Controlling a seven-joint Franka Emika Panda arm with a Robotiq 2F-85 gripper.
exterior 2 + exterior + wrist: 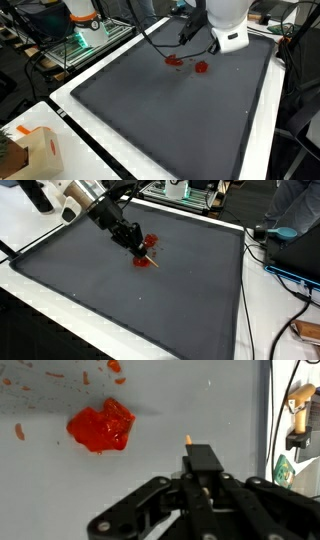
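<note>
From where I stand the gripper [198, 465] hangs low over the dark mat [180, 300], its jaws drawn almost fully together and pinching a thin wooden stick [187, 439] that pokes out past the fingertips. In the wrist view the pale tip of the stick is clear of the red lump [100, 426] and does not touch it. The lump lies off to one side of the tip and a little beyond it, with bare mat between them. Small red flecks [20, 430] are scattered on the far side of the lump from the stick, and a few more lie beyond it. In an exterior view a second red patch [173, 60] lies near the lump, and the gripper's black body is close above the pair. The lump sits well in from the mat's edges, towards the end nearest the arm's base. In an exterior view a black cable runs close by the lump, across the mat.
</note>
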